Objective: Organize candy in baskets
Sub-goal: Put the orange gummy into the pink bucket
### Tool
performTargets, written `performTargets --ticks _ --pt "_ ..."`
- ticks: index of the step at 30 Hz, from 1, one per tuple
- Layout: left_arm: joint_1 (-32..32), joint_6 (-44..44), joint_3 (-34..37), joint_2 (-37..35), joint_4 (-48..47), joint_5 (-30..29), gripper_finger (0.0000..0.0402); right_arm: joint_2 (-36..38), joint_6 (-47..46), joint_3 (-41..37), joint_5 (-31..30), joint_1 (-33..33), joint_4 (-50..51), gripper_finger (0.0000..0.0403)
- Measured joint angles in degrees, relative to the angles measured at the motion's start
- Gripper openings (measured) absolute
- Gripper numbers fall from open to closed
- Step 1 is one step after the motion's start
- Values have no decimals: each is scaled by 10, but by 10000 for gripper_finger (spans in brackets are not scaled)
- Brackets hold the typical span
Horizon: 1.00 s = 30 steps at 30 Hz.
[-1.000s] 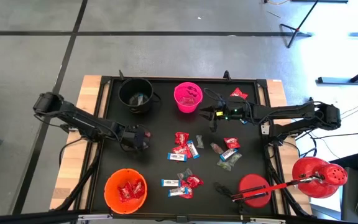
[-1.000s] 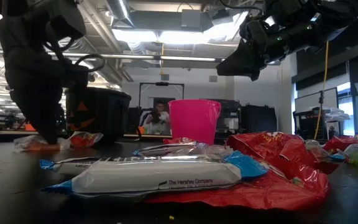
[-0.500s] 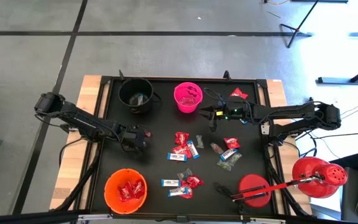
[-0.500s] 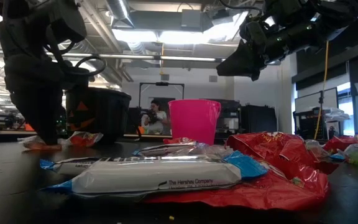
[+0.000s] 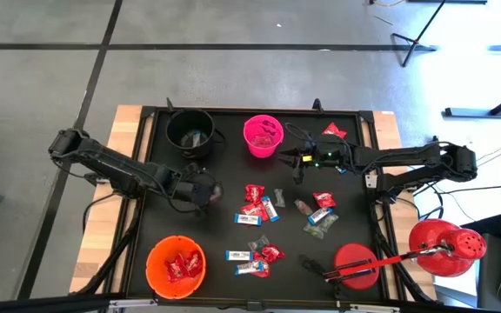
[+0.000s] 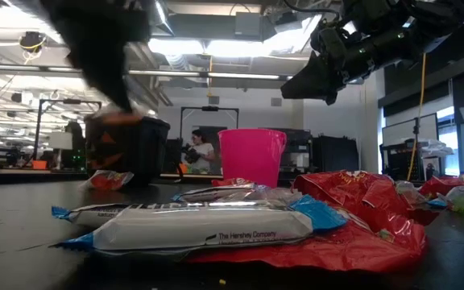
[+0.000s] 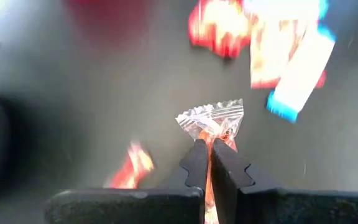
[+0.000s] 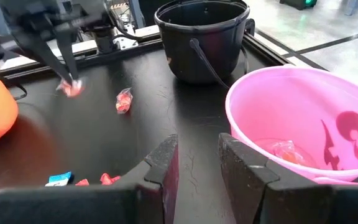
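Fingers of the left tool (image 7: 207, 144) are pinched tight on 1 small clear-and-orange wrapped candy (image 7: 211, 118), lifted above the black tabletop (image 5: 216, 235) near the black bucket (image 5: 190, 132). Right tool (image 8: 197, 162) hangs part-open and empty beside the pink bucket (image 5: 263, 136). 3 buckets show, the orange bucket (image 5: 175, 266) holding red packets, with red and blue-and-white sweets (image 5: 259, 204) scattered mid-tabletop.

We saw a wrapped red candy between the black bucket (image 5: 190, 132) and orange bucket (image 5: 176, 266), with the left arm over that area. The candy pile (image 5: 263, 209) crowded the middle. The right claw (image 5: 287, 158) hung just beside the pink bucket (image 5: 263, 136), narrowing the gap there.
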State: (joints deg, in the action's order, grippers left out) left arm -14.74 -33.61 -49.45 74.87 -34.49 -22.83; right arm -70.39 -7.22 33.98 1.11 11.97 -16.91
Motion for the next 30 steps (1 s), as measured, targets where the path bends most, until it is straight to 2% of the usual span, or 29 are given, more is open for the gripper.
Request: performTargets --ticks 6,12,16,20,22,30 --pt "10 92 -42 0 45 -113 0 0 -6 0 43 0 -38 111" --pt "46 170 -42 6 152 -165 0 0 -15 0 54 0 -77 111" --pt "77 233 -42 13 238 -164 0 0 -15 0 54 0 -87 111" --pt "114 274 -42 14 296 -110 0 0 -17 0 45 0 -101 111" --pt "125 278 -42 14 310 -93 0 0 -27 0 45 0 -116 111" --pt "133 283 -42 27 334 -91 0 -38 -51 1 50 0 -243 111"
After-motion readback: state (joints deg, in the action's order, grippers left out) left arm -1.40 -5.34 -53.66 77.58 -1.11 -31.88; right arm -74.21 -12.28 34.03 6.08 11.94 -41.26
